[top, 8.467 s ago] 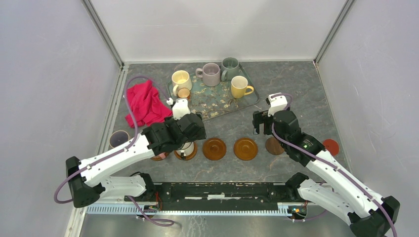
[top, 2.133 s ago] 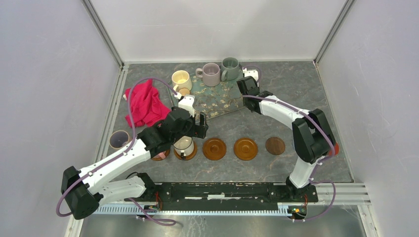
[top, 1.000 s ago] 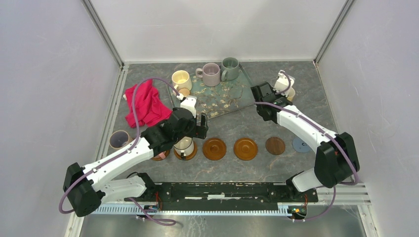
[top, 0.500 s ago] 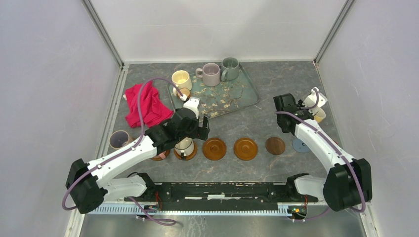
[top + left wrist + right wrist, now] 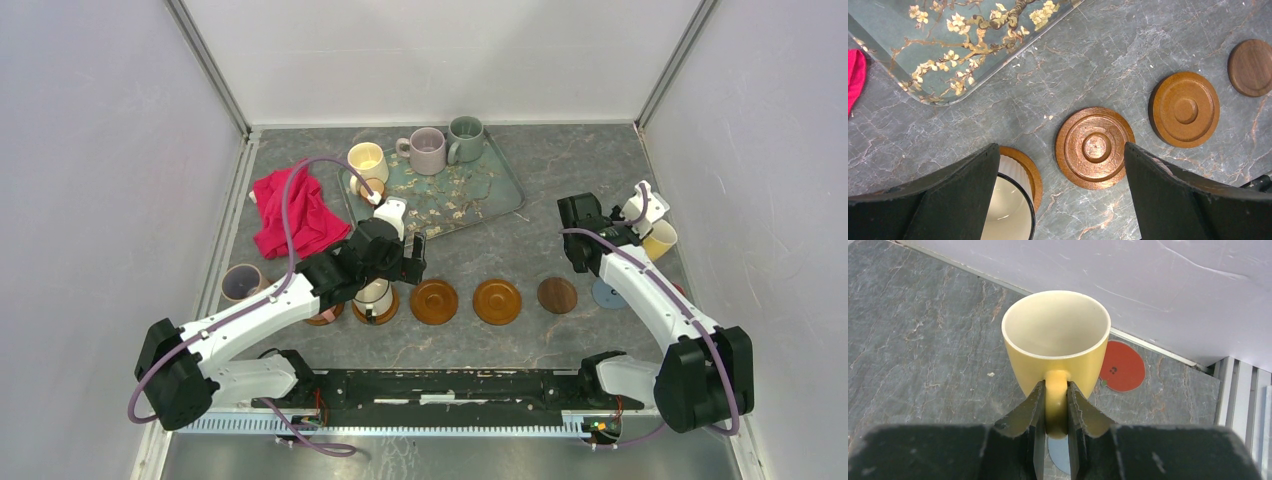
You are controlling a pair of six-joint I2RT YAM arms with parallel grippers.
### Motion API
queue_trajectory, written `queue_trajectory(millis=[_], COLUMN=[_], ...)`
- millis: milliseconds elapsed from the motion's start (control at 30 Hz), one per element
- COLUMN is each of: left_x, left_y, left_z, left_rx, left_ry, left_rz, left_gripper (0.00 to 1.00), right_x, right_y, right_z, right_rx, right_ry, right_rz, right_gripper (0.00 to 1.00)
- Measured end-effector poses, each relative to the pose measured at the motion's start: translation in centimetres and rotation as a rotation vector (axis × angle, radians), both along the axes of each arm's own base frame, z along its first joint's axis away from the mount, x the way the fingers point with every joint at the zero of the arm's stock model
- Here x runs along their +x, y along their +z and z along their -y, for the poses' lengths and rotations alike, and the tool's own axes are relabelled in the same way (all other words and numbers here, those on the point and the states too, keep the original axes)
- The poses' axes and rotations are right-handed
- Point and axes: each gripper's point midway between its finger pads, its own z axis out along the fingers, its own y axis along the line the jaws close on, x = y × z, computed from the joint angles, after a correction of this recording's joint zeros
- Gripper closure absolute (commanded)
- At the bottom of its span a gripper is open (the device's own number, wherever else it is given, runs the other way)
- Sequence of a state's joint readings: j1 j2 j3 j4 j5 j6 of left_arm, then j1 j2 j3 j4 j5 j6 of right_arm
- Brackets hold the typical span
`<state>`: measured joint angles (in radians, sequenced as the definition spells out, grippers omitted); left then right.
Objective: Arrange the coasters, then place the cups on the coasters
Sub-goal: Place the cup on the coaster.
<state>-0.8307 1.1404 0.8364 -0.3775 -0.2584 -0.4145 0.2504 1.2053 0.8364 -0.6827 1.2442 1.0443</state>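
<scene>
**Yellow cup gone from the tray, now held at the right end of the coaster row**

The right tool (image 5: 1055,388) is pressed together on the handle of the yellow cup (image 5: 1055,330), one finger on each side. The cup is upright with its mouth up. Some eight seconds ago this cup stood on the floral tray (image 5: 470,195). Two seconds ago the right arm already held it. Now the cup hangs near the right wall, a little nearer the arm bases than half a second ago. A sliver of the grey-blue coaster (image 5: 1060,456) shows below the handle, and the red coaster (image 5: 1121,366) lies just past the cup's right side. The tool hides the cup's base.

The left tool (image 5: 1060,150) is spread wide and holds nothing. It has barely shifted over the last second. It hangs above the desk (image 5: 1128,60) over a ringed orange-brown coaster (image 5: 1094,147). By its left finger the white cup (image 5: 1008,200) stands on a second orange-brown coaster (image 5: 1032,170). Further right lie a third orange-brown coaster (image 5: 1185,109) and the dark brown coaster (image 5: 1250,67).

The cream cup (image 5: 366,162), mauve cup (image 5: 427,150) and grey-green cup (image 5: 465,138) stand on the tray.
</scene>
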Motion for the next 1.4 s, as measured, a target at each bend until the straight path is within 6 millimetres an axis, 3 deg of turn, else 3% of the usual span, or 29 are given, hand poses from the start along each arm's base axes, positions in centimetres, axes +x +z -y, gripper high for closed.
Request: queue_trajectory(millis=[367, 667, 1400], left_x=[0.0, -0.1, -0.3], left_y=[0.0, 0.0, -0.7], left_z=[0.0, 0.1, 0.5], left_rx=[-0.001, -0.004, 0.001], left_ry=[-0.001, -0.006, -0.025], left_rz=[-0.001, -0.003, -0.029], left_gripper=[0.00, 0.00, 0.00], right_x=[-1.6, -4.4, -7.1], right_y=[0.4, -1.1, -2.6], right_z=[1.5, 3.6, 7.1], right_rx=[-0.049, -0.068, -0.047], right_ry=[-0.094, -0.236, -0.452], right_rz=[0.021, 0.011, 0.103], right_gripper=[1.00, 1.00, 1.00])
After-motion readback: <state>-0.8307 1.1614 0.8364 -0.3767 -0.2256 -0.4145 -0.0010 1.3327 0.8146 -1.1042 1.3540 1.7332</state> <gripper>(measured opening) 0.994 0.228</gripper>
